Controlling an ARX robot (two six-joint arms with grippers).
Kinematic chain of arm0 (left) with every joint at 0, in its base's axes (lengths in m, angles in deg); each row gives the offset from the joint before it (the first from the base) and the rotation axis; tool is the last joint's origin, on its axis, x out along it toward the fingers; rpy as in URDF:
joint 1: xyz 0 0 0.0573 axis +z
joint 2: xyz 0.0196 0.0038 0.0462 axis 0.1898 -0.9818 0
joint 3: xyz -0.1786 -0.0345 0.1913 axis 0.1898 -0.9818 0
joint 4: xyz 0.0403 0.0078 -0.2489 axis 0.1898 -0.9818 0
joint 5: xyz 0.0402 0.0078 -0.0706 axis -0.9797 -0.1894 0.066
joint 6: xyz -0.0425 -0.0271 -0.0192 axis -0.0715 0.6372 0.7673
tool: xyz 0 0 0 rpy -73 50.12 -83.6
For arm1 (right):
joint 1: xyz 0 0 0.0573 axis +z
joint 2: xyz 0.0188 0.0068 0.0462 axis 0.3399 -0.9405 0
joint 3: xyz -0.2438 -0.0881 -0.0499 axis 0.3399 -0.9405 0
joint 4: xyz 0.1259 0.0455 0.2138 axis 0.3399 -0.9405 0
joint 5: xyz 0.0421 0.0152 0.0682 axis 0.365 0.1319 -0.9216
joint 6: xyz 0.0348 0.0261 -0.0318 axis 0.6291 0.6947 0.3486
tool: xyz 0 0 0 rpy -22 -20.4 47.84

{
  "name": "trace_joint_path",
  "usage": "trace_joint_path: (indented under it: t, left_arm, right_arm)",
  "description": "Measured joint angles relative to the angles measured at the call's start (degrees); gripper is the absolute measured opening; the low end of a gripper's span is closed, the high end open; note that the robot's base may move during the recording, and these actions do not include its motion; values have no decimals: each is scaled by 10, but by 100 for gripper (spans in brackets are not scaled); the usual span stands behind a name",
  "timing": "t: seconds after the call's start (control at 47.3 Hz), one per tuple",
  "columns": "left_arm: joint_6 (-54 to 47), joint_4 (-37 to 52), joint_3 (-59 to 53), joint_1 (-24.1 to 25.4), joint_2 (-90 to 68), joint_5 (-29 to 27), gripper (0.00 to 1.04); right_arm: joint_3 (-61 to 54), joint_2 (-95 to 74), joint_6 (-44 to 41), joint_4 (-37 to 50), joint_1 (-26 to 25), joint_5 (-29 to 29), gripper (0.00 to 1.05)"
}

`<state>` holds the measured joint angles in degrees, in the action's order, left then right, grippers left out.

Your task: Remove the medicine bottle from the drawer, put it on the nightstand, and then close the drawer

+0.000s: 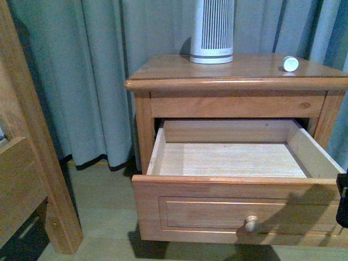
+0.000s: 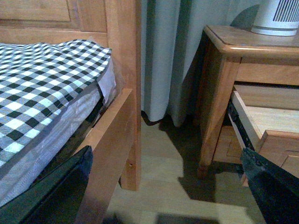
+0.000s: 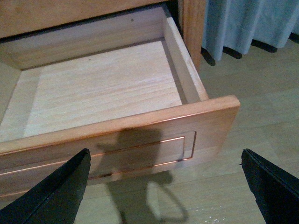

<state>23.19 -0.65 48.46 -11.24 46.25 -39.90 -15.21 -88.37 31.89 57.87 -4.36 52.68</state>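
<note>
The small white cylindrical medicine bottle (image 1: 290, 63) is on the top of the orange-brown wooden nightstand (image 1: 163, 68), near the right front corner and a little back from the front edge. Its round end faces the front camera. The large white ribbed cylinder (image 1: 212, 30) stands at the back edge, near the middle, well apart from the bottle. Below the top, the upper wooden drawer (image 1: 217, 215) with the round wooden knob (image 1: 251, 223) is pulled far out, and its pale inside bottom is in full view. The right gripper (image 3: 164, 153) hangs in front of the drawer's panel, its black fingers spread wide and holding nothing. The left gripper (image 2: 164, 156) is also wide apart and empty, low between the wooden bed frame (image 2: 124, 93) and the nightstand, before the grey-blue curtain (image 2: 163, 56)
</note>
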Motion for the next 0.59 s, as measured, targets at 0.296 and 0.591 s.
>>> trace_joint_path:
  t: [0.296, 0.591]
  left_arm:
    - [0, 0, 0, 0, 0, 0, 98]
    - [0, 0, 0, 0, 0, 0, 98]
  right_arm:
    - [24, -165, 13, 110, -27, -14, 98]
    - [100, -285, 2, 180, -43, -37, 98]
